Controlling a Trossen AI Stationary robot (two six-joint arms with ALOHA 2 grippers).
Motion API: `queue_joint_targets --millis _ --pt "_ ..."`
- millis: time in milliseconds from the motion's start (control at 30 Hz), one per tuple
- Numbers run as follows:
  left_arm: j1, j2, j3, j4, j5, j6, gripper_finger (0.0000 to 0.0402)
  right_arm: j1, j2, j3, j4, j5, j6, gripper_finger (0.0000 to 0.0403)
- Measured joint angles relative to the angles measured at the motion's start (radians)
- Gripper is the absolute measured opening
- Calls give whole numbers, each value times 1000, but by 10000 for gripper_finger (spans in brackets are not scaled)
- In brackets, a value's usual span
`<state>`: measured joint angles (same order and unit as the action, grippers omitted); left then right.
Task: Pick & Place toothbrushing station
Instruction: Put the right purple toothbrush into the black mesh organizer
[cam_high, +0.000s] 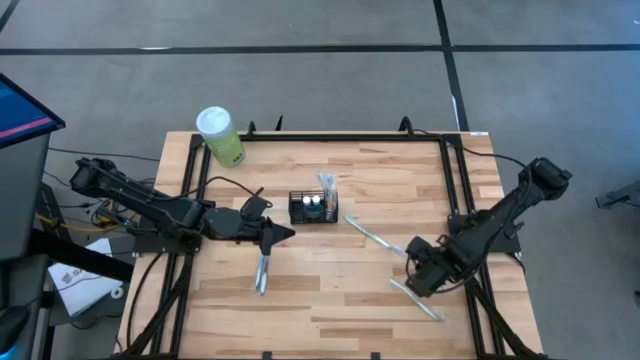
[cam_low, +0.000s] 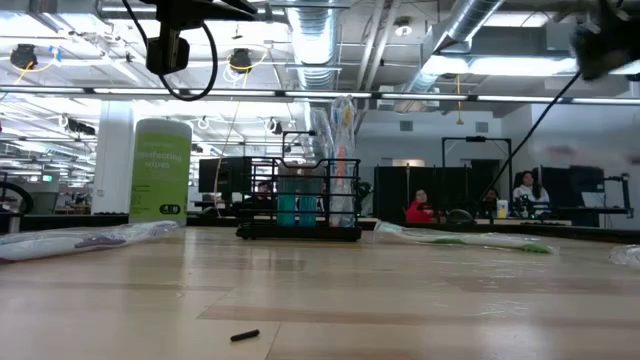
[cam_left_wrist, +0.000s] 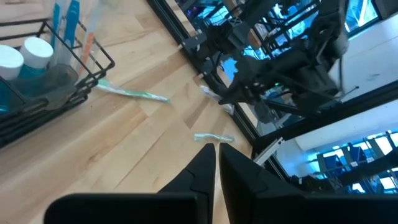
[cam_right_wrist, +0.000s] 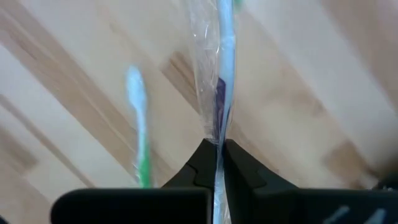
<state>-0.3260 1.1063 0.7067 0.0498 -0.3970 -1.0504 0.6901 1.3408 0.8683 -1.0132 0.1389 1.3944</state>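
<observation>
The toothbrushing station, a small black wire-mesh caddy (cam_high: 313, 207), stands on its base mid-table and holds white-capped bottles and wrapped brushes; it also shows in the low view (cam_low: 300, 200) and the left wrist view (cam_left_wrist: 43, 68). My left gripper (cam_high: 285, 235) is shut and empty just left of the caddy; its wrist view shows it above the wood (cam_left_wrist: 216, 152). My right gripper (cam_high: 415, 278) is at the right front, shut on a wrapped toothbrush (cam_right_wrist: 219, 62). A green-and-white wrapped toothbrush (cam_high: 375, 235) lies flat between the caddy and my right gripper. Another wrapped toothbrush (cam_high: 262, 272) lies in front of my left gripper. My right gripper pinches the clear-wrapped toothbrush between its two fingers, at the handle's blue and purple part (cam_right_wrist: 219, 134). The fingers come from above and lie across the brush, which runs on past both sides of them. Whether any part of it rests on the table does not show.
A green canister with a white lid (cam_high: 220, 135) stands at the table's far left corner. A black frame rail (cam_high: 455, 170) runs along the table's right side and another along the left. A small dark bit (cam_low: 245, 336) lies near the front edge. People sit in the room behind.
</observation>
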Motion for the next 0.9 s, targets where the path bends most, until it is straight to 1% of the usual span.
queue_joint_targets --millis 133,333,500,600,733,833,900 --pt "0 0 0 0 -11 0 17 -75 -29 70 6 73 -86 6" --pt "0 0 0 5 -22 0 17 -213 -92 165 41 148 -243 3" --pt "0 0 0 13 -22 0 17 -315 -144 214 142 147 -358 3" --pt "0 0 0 15 -22 0 17 -359 -160 231 150 130 -403 3" --pt "-4 0 0 21 -22 -1 17 -369 -161 224 78 112 -388 3" --pt "-6 0 0 21 -21 -1 17 -329 -156 198 26 79 -321 3" --pt "-9 0 0 21 -21 -1 17 -290 -150 187 -9 46 -239 3"
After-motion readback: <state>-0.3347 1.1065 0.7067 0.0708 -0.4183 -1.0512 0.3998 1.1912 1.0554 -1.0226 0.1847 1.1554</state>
